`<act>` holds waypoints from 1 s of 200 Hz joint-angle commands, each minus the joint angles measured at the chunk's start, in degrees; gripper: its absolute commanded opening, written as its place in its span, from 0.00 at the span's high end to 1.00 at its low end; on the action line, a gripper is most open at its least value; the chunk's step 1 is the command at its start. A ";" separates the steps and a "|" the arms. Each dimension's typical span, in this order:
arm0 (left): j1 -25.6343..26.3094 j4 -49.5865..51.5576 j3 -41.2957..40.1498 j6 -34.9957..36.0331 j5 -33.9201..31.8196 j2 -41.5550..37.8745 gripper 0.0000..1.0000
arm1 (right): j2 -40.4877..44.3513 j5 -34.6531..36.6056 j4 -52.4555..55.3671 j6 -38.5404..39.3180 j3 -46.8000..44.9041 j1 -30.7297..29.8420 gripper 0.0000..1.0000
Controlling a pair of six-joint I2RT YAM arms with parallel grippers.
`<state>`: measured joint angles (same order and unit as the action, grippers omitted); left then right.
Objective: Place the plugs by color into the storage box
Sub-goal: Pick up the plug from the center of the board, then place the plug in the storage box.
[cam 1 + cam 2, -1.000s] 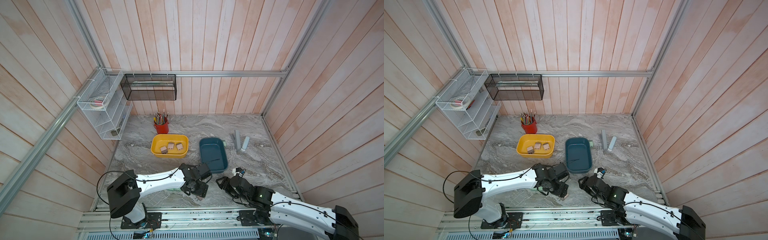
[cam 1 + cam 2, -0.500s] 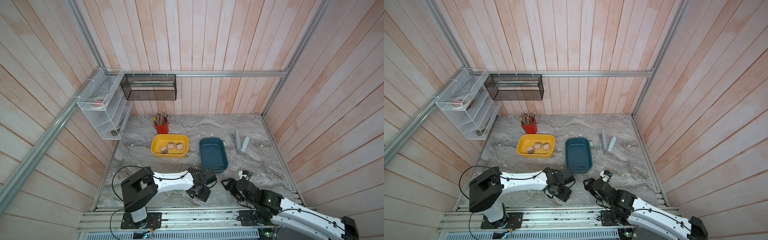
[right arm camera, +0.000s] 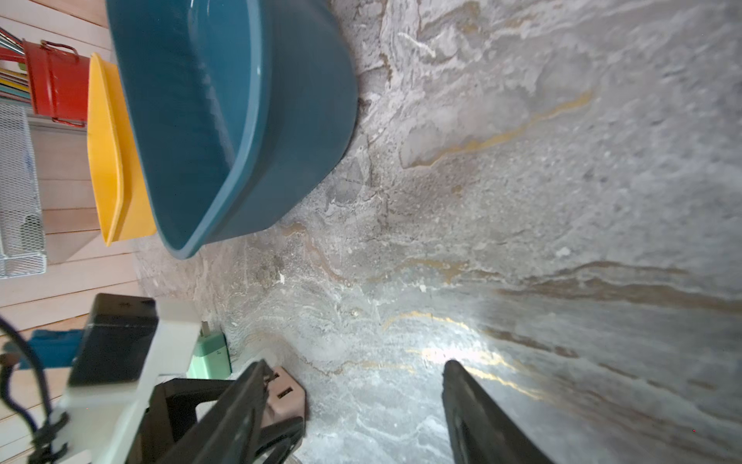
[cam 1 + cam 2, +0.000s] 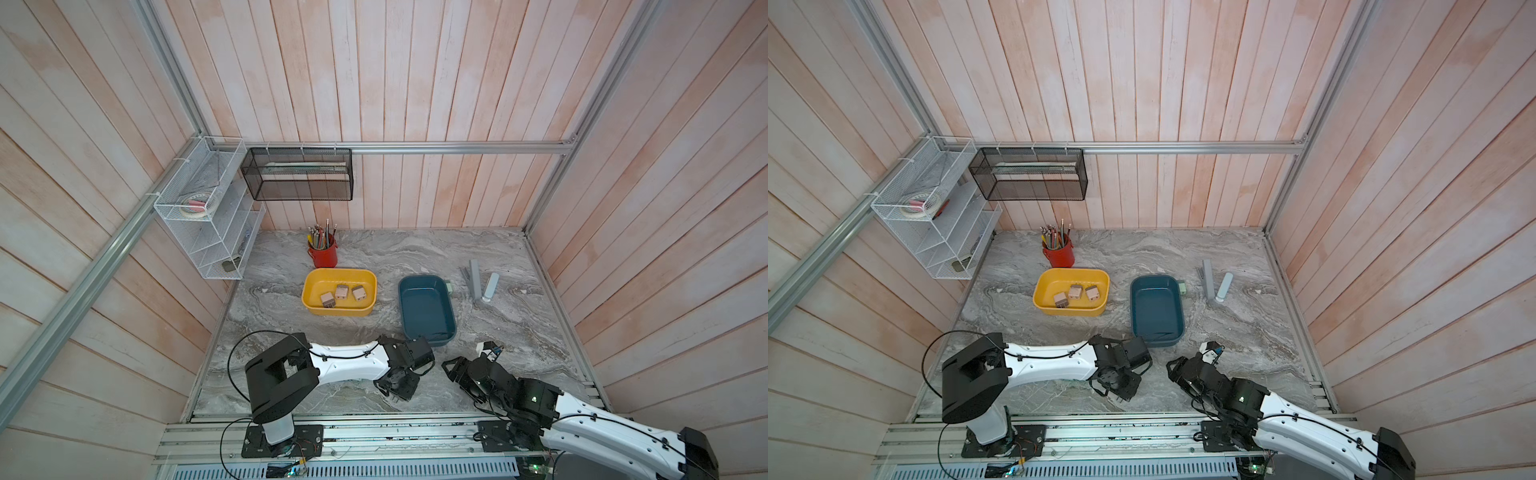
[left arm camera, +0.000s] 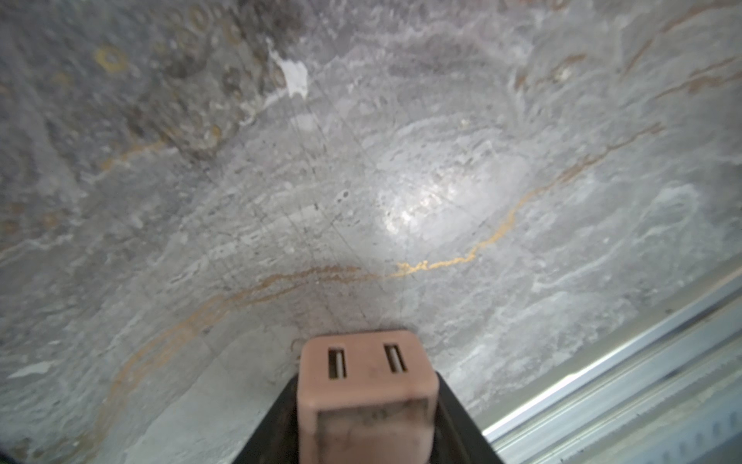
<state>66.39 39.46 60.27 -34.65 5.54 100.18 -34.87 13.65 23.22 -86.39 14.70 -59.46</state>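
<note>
Pinkish-tan plug [image 5: 367, 387] sits clamped in the left gripper [image 4: 397, 390] at 6 o'clock on the table [image 4: 415, 249] — right gripper [image 3: 355, 365], at 5 o'clock, jaws apart.

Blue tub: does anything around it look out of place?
Yes: a mint green plug lies on the table beside the far corner of the blue tub, outside it. The tub itself looks empty.

Soft even light; blurry, glare-spotted wrist views
</note>
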 commanded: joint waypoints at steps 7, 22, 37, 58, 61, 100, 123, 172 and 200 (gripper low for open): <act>-1.62 -0.58 -0.93 -1.33 -0.09 0.20 0.53 | -2.22 -0.09 -1.56 1.26 1.33 0.23 0.28; -3.19 -0.44 -1.84 -1.64 0.18 -1.37 0.55 | -3.30 -0.15 -2.35 1.56 1.68 0.22 0.28; -5.40 -0.34 -2.68 -1.73 0.48 -3.23 0.57 | -4.09 -0.11 -3.02 1.71 2.06 0.22 0.28; -8.19 0.14 -3.13 -1.65 0.95 -5.35 0.59 | -5.30 -0.19 -4.60 1.75 1.98 0.22 0.28; -8.47 0.33 -3.14 -1.57 1.03 -5.55 0.59 | -5.56 -0.27 -4.74 1.75 1.95 0.22 0.28; -13.84 4.76 0.62 0.30 1.19 -7.78 0.59 | -9.04 -1.16 -7.50 2.96 2.87 0.70 0.28; -18.71 7.95 3.94 2.78 1.06 -9.08 0.59 | -12.00 -2.23 -9.48 4.40 3.75 1.61 0.28; -32.92 13.30 15.08 11.90 0.35 -5.85 0.59 | -17.79 -7.89 -14.03 9.85 5.10 6.24 0.28; -40.44 13.76 22.91 16.14 0.70 0.46 0.59 | -19.98 -10.90 -16.09 11.54 5.29 8.38 0.28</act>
<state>30.55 51.20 78.17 -24.49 6.83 95.59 -53.32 6.22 9.69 -77.87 18.37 -52.42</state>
